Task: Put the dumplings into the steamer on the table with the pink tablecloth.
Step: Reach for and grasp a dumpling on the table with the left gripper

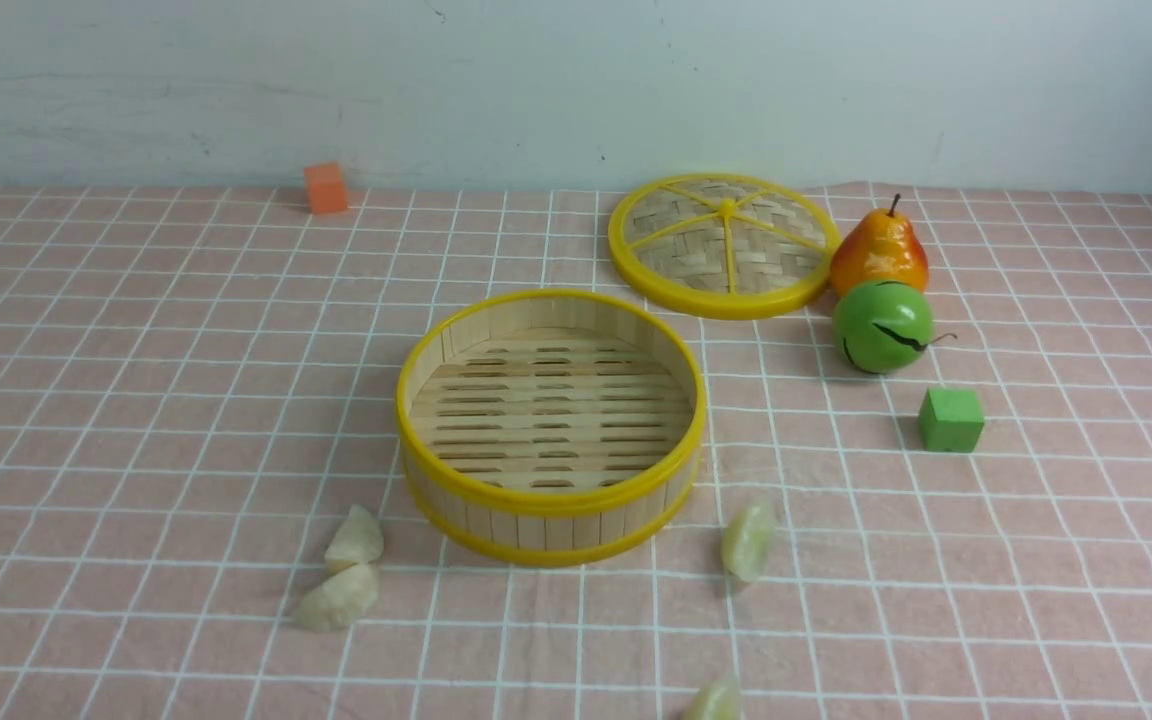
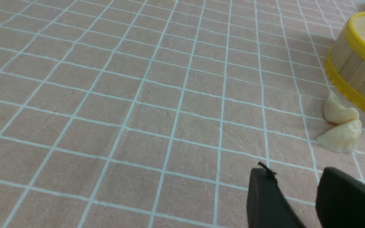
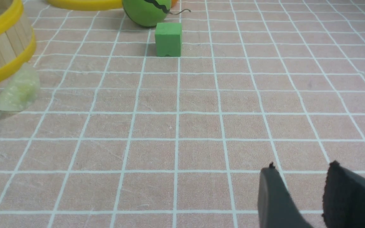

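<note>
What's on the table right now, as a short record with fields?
steamer: round bamboo steamer basket with yellow rims, empty
dumplings: four pale crescent dumplings, all outside it on the pink grid tablecloth
lid: flat woven yellow-rimmed lid, behind the steamer
left end effector: open, empty
right end effector: open, empty
</note>
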You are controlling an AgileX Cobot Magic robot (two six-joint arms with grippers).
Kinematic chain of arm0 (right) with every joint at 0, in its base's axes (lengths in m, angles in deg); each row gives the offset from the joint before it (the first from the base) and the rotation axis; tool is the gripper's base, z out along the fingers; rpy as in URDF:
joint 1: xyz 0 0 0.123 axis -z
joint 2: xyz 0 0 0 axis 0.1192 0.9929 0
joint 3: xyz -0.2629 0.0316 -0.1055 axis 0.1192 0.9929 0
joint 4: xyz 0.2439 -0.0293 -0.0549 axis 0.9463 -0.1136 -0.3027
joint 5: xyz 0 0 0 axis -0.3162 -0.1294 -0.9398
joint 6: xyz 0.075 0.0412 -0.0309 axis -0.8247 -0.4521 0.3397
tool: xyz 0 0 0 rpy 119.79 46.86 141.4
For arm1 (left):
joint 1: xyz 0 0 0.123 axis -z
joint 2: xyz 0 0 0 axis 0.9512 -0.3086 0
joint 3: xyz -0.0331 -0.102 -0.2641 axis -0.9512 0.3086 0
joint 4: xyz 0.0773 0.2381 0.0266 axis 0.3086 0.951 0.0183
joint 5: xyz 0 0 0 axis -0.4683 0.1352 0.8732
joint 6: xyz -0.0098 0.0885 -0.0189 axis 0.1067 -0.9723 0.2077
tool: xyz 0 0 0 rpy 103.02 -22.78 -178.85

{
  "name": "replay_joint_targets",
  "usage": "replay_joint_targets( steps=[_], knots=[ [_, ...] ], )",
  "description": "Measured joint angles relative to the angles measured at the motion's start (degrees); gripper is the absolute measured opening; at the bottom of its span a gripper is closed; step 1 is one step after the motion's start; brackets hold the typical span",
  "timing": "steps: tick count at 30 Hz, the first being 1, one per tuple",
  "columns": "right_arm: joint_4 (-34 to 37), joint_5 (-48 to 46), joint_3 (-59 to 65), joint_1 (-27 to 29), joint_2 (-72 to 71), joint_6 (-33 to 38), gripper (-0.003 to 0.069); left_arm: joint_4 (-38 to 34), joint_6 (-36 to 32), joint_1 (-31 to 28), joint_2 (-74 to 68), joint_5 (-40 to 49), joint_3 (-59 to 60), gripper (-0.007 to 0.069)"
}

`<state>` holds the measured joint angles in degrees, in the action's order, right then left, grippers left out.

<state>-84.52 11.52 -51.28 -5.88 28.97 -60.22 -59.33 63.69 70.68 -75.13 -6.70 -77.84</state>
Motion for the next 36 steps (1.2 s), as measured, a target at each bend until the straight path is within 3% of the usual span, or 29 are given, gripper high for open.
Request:
replay_joint_targets(
  steps=[15,18,21,22,23,25,28,36],
  knots=[
    [-0.12,0.00,0.00,0.00,0.00,-0.05,0.0239,0.00,0.00,0.00,0.00,-0.23,0.00,0.0238],
    [1.48,0.00,0.00,0.00,0.00,-0.72,0.0239,-3.80,2.48,0.00,0.00,-2.38,0.00,0.0238],
    [16.21,0.38,0.00,0.00,0.00,-8.64,0.0239,-26.00,19.51,0.00,0.00,-6.98,0.00,0.0238],
    [17.38,0.38,0.00,0.00,0.00,-9.36,0.0239,-27.35,19.51,0.00,0.00,-7.15,0.00,0.0238],
    [27.19,0.38,0.27,0.00,0.00,-16.11,0.0239,-36.63,26.09,0.00,0.00,-8.21,0.00,0.0238],
    [37.56,0.31,0.54,0.00,0.00,-22.02,0.0239,-43.88,30.36,0.00,0.00,-9.26,0.00,0.0238],
    [45.22,0.20,0.54,0.00,0.00,-24.70,0.0239,-46.51,31.10,0.00,0.00,-9.48,0.00,0.0238],
    [45.00,-0.05,0.54,0.00,0.00,-17.50,0.0239,-48.20,30.92,0.00,0.00,-9.66,0.00,0.0238]
  ],
)
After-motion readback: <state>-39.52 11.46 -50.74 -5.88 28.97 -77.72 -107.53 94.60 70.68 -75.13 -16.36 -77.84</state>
